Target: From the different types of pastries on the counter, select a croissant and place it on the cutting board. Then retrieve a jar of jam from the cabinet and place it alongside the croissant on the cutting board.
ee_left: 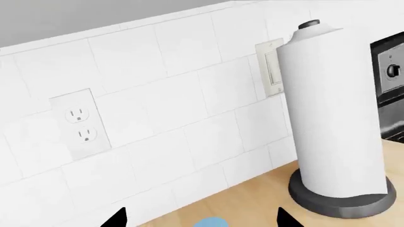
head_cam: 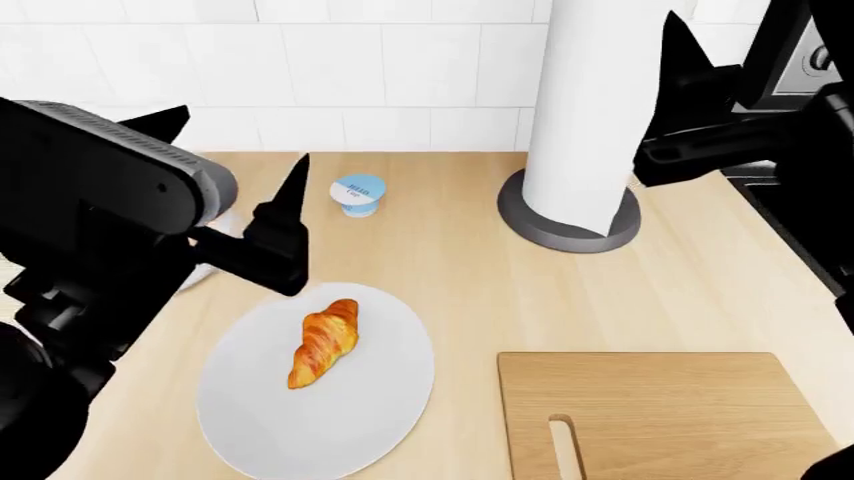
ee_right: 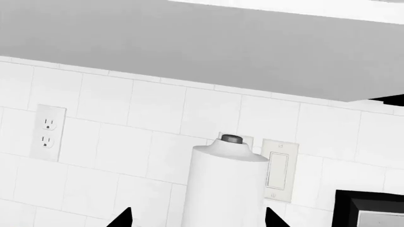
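Observation:
The golden-orange croissant (head_cam: 324,343) lies on a round white plate (head_cam: 360,420) on the beige counter (head_cam: 454,270), near the front left. The wooden cutting board (head_cam: 661,415) lies bare at the front right. My left gripper (head_cam: 238,140) is open and empty, raised above the counter behind the plate. In its wrist view its black fingertips (ee_left: 117,218) stand wide apart. My right gripper (head_cam: 694,90) is open and empty, held high beside the paper towel roll (head_cam: 587,100); its fingertips (ee_right: 123,218) stand wide apart. The jar of jam and the baguette are out of view.
A small blue-and-white cup (head_cam: 358,194) stands behind the plate, below the left gripper (ee_left: 210,222). The tall paper towel roll on a dark round base (head_cam: 570,225) stands at the back. A black appliance (head_cam: 814,60) is at the right. A tiled wall with an outlet (ee_left: 81,124) lies behind.

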Robot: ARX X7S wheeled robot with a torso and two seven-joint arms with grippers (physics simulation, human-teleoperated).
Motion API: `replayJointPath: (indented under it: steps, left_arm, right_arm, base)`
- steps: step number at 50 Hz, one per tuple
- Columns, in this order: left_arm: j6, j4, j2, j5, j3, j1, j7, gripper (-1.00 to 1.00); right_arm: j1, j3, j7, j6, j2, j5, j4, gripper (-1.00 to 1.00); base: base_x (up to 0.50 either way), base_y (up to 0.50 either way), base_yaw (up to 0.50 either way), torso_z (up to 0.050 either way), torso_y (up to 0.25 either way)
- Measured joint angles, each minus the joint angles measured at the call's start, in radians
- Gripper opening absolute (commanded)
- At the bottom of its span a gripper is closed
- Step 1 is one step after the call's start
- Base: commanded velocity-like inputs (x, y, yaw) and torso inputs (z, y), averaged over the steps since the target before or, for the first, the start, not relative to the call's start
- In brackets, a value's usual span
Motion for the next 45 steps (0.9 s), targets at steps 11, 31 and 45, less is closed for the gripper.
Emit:
replayJointPath:
  steps: [11,31,45]
  left_arm:
    - [-0.033,-0.076,-0.007,-0.155,0.028,0.012,-0.086,1.0]
    - [0.006,-0.295,-0.064,-0.594,0.188,-0.02,-0.451,1.0]
    - [0.022,-0.366,-0.1,-0.672,0.3,-0.027,-0.547,1.0]
  right_arm:
    - [-0.002,-0.007,0.022,-0.028,0.032,0.03,0.005,1.0]
    - [-0.034,-0.034,0.018,-0.087,0.071,0.003,0.004,1.0]
    - [-0.058,-0.054,0.009,-0.122,0.09,-0.021,0.004,1.0]
  base:
    - [0.0,0.0,0.0,0.0,0.0]
    - [0.0,0.0,0.0,0.0,0.0]
    - [0.0,0.0,0.0,0.0,0.0]
